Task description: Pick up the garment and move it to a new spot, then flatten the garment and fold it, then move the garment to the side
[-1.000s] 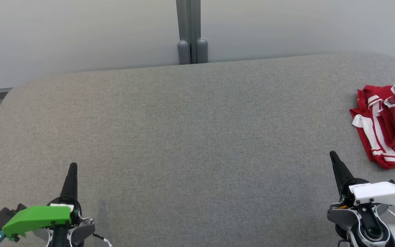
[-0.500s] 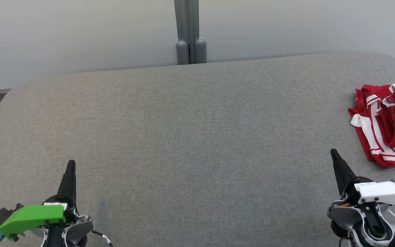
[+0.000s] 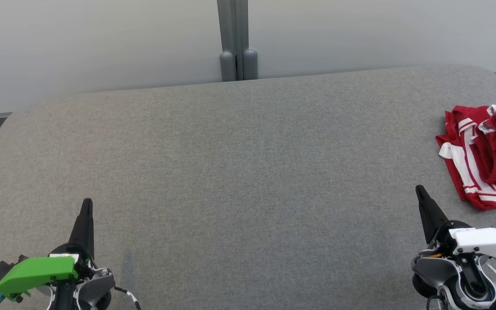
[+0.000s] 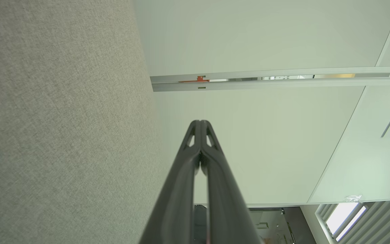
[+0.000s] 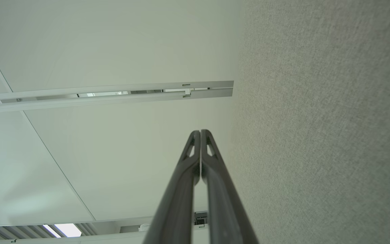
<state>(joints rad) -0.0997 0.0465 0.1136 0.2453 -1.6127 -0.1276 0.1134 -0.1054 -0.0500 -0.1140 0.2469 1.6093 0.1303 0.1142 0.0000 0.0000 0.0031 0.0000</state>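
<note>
A red garment [image 3: 487, 157] with white stripes lies folded at the far right of the grey fabric surface [image 3: 248, 172], partly cut off by the head view's right edge. My right gripper [image 3: 420, 190] is at the lower right, shut and empty, its tip a short way left of and nearer than the garment. At the lower left my left gripper [image 3: 87, 202] is also shut and empty, far from the garment. In the left wrist view the left gripper [image 4: 200, 122] has its fingertips pressed together. The right gripper [image 5: 200, 132] looks the same in the right wrist view.
A pale wall with a grey vertical post [image 3: 234, 38] stands behind the surface's far edge. The surface's corners round off at the far left and far right. Both wrist views look along the grey fabric [image 4: 56, 118] toward pale wall panels [image 5: 113, 44].
The whole head picture has shifted slightly left, so the camera has moved. Both grippers have risen a little, still shut. The garment lies as before.
</note>
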